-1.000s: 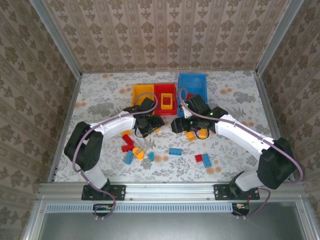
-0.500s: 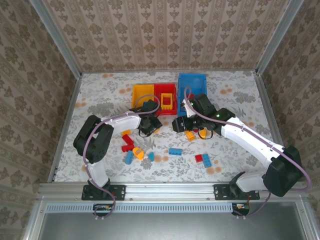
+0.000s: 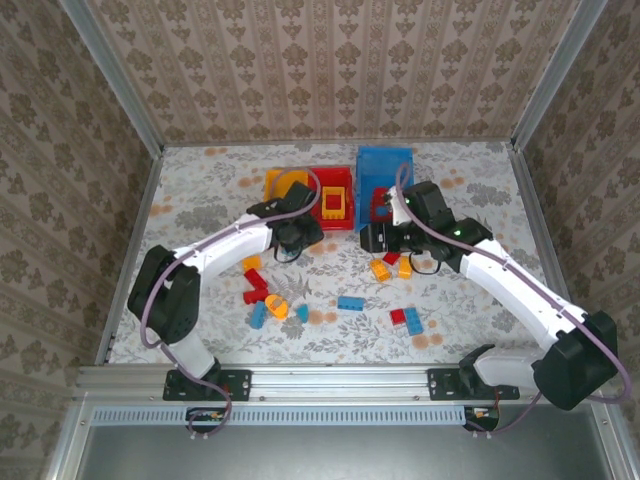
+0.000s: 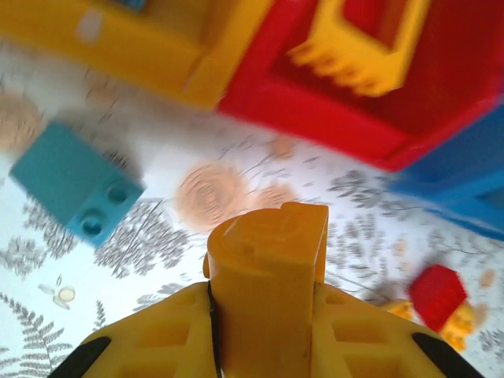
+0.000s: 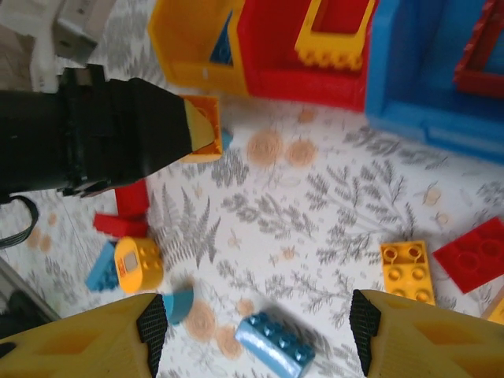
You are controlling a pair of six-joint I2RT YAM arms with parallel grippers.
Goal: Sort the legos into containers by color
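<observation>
We see the left gripper [image 4: 268, 323] clenched on an orange brick [image 4: 268, 252], which stands up between its yellow fingers. It is on the near side of the yellow bin [image 3: 272, 182] and the red bin [image 3: 345, 176]. The brick seems lifted off the table [image 3: 200, 190], but the wrist view is blurred and we cannot be sure.

The right gripper [image 5: 257, 319] is released, with its fingers wide apart and nothing between them. Under it loose legos lie on the table: a blue brick [image 5: 276, 346], a small orange brick [image 5: 407, 272] and a red brick [image 5: 472, 256].

A yellow frame [image 3: 332, 205] lies in the red bin. A red frame [image 5: 482, 47] lies in the blue bin [image 3: 385, 162], which stands just right of the red bin.
</observation>
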